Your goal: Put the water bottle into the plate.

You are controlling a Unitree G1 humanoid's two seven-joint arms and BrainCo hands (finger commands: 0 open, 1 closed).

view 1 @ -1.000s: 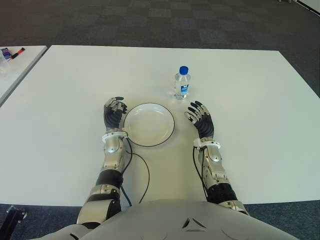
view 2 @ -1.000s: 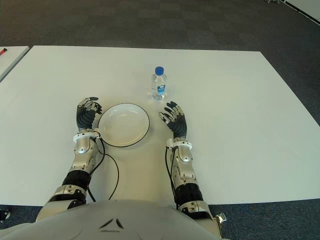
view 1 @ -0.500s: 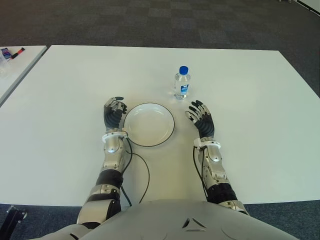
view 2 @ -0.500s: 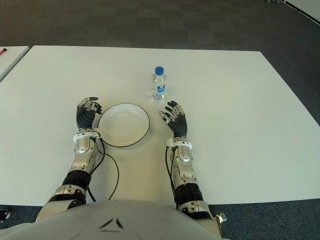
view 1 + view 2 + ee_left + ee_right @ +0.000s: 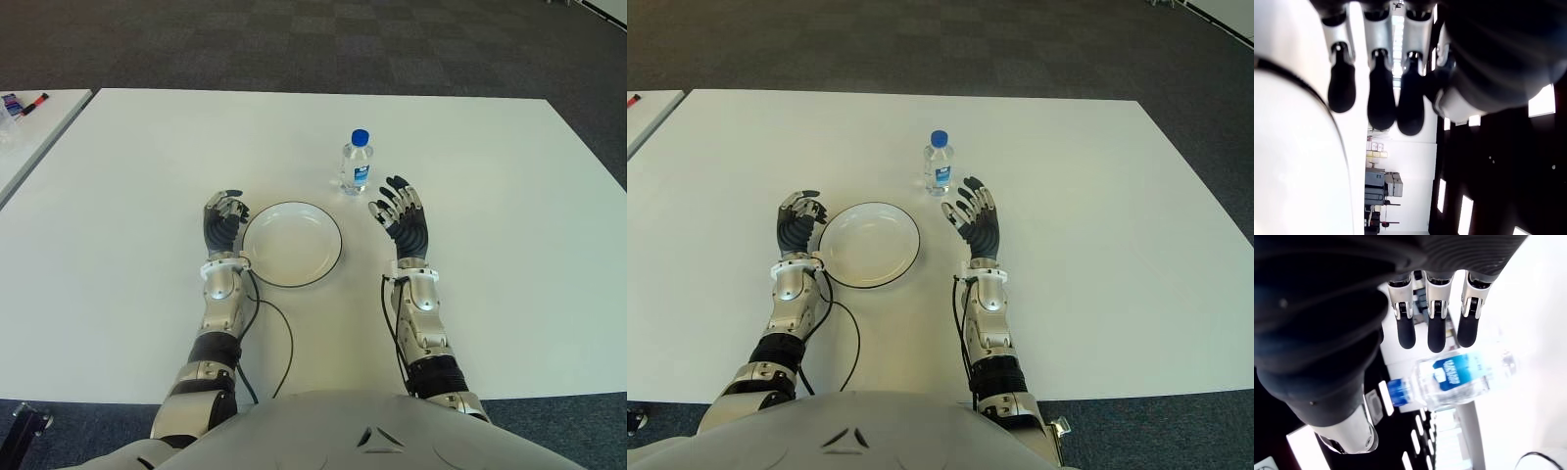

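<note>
Dark carpet surrounds a broad white desk (image 5: 127, 176), and a second white surface shows at the far left edge with a few small items on it. Near the middle of the desk stands a clear water bottle (image 5: 357, 164) with a blue cap and a blue label, upright and apart from the plate (image 5: 291, 244). The plate is white with a dark rim and lies nearer the robot than the bottle and a little to its left.

The right hand (image 5: 402, 220) is just beside the bottle, on its right and slightly nearer the robot, palm turned toward it. Its fingers (image 5: 1435, 333) are spread and straight, holding nothing; the right wrist view shows the bottle just beyond the fingertips, not touched.

The left hand (image 5: 223, 221) shows just beside the plate's left rim, with its fingers (image 5: 1380, 100) curled inward and gripping nothing. A thin black cable (image 5: 279, 333) runs along the desk from the left wrist toward the robot's body.
</note>
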